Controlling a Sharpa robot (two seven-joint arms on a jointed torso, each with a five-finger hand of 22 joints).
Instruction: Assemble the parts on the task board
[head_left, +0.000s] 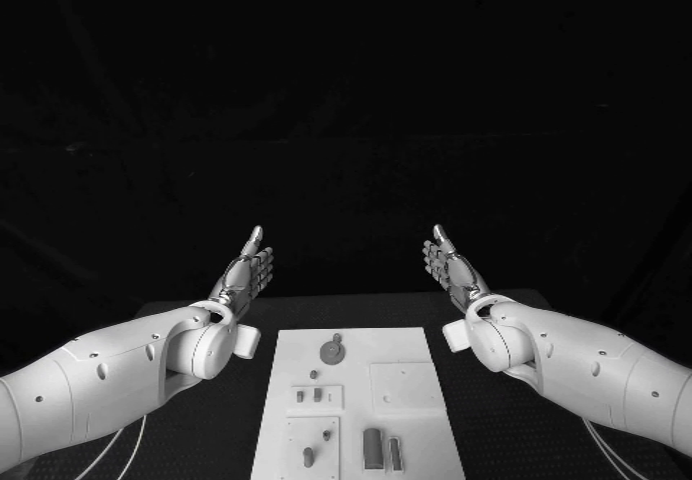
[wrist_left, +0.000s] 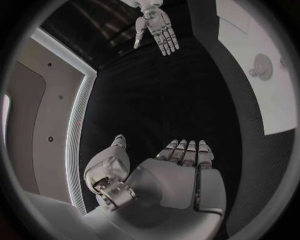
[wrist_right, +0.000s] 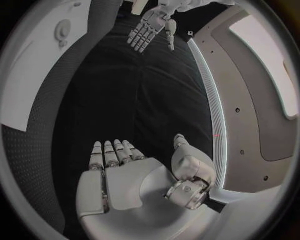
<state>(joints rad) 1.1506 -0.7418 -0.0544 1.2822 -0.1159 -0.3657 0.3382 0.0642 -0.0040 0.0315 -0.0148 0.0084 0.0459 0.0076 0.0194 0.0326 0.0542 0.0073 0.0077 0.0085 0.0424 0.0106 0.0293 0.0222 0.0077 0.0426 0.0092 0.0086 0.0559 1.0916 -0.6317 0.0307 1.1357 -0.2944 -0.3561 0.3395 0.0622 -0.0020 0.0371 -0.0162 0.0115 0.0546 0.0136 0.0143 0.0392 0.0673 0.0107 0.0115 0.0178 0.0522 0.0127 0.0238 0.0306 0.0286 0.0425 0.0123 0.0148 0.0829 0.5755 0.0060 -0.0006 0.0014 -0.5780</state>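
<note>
**Both hands free, raised beyond the board**

Head view: left hand (head_left: 247, 272) and right hand (head_left: 451, 266) sit past the far end of the task board (head_left: 411, 345), one either side, well apart, fingers stretched forward and close together, thumbs sticking up. Neither holds anything, neither touches the board.

Board lies flat mid-table (head_left: 188, 430), long axis running away from the robot; near end cut off by the frame edge.

Wrist views add what the head cam can't: the palm sides. Left wrist view shows own palm (wrist_left: 169, 182) bare, fingers straight side by side, thumb off to one side; the right hand (wrist_left: 159, 27) is seen across from it, fingers slightly spread. Right wrist view mirrors this: own palm (wrist_right: 125, 180) bare, left hand (wrist_right: 150, 27) opposite. Each also catches a corner of the board with the round part (wrist_left: 262, 66).

Count from head view: one round part (head_left: 333, 349) at the far end, two small pegs (head_left: 309, 395) in a raised square, one blank square plate (head_left: 402, 385), two upright bars (head_left: 382, 448) near the bottom edge. A few more small pieces (head_left: 309, 455) at near-left; shapes too small to make out.
</note>
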